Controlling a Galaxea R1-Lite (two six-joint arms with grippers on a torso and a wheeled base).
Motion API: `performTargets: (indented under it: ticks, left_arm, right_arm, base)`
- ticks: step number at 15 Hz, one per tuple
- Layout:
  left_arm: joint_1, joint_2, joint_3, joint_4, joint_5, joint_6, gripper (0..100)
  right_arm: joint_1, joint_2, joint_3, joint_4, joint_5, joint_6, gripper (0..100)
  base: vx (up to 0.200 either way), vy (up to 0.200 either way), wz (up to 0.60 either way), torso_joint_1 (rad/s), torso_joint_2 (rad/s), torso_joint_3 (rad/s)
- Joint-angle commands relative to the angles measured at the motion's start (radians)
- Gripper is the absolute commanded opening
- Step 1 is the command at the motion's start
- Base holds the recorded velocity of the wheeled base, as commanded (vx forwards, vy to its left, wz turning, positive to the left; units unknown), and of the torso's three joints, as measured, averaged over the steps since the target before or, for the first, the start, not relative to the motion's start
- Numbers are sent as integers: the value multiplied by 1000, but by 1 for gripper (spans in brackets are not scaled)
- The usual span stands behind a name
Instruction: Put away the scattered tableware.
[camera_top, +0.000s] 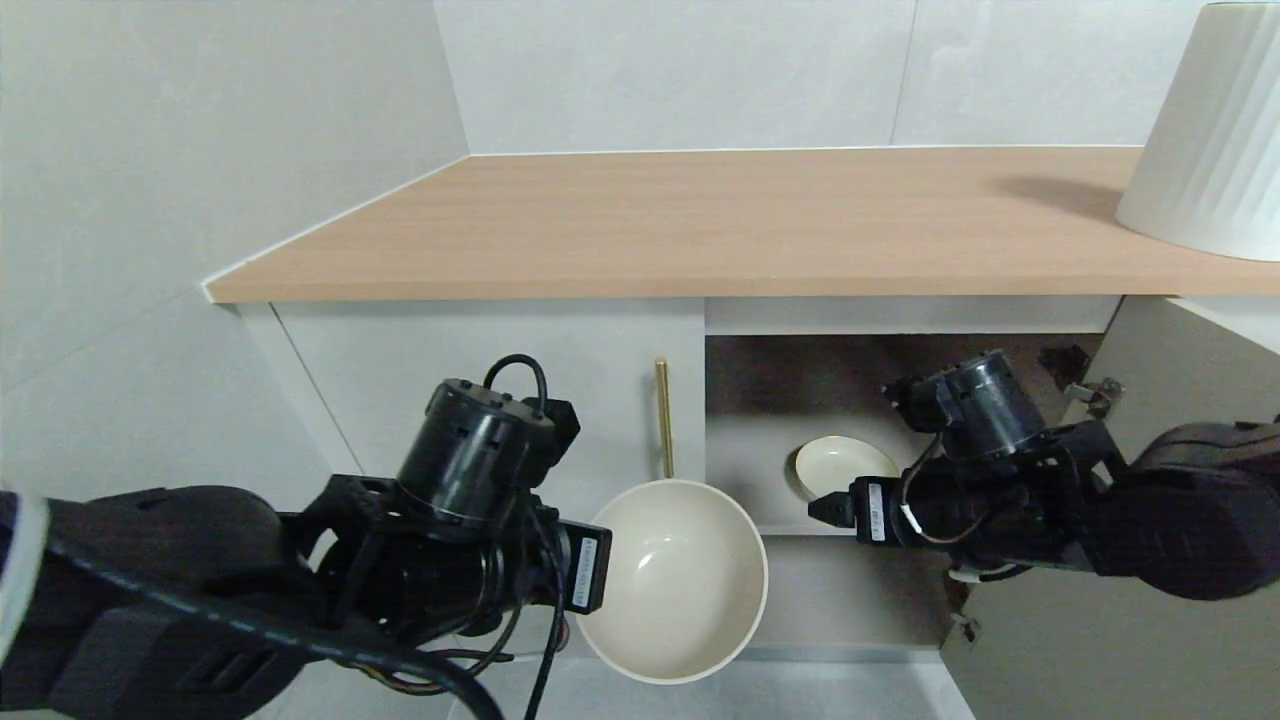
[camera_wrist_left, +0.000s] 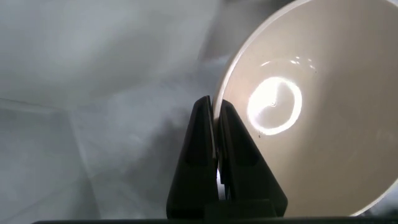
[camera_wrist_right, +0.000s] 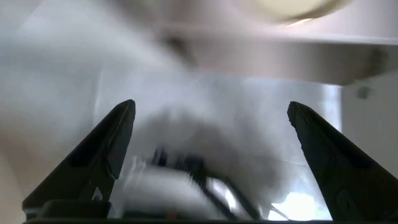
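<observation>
Stowing step: the left tool (camera_wrist_left: 215, 109) pinches the bowl (camera_top: 680, 580) by its rim, low before the open cupboard (camera_top: 745, 460); next it should go toward 3 o'clock to the spread right tool (camera_wrist_right: 210, 107), which takes it over.

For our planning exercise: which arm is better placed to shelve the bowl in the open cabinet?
Right. The left gripper is shut on the bowl at its rim, beside the cabinet; the right gripper is open and empty.
</observation>
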Motion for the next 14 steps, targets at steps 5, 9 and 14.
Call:
performTargets:
  ticks: [5, 9, 14]
  left_arm:
    - [-87, 129, -8, -60, 79, 0, 0]
    - [-99, 138, -14, -60, 79, -1, 0]
    - [-116, 130, -7, -62, 80, -7, 0]
  right_arm:
    - [120, -96, 84, -1, 15, -43, 100]
    - [147, -65, 107, -1, 15, -83, 100]
    - [167, 10, 110, -62, 9, -80, 100]
  base:
    - [0, 0, 0, 0, 0, 0]
    - [0, 0, 0, 0, 0, 0]
    - [0, 0, 0, 0, 0, 0]
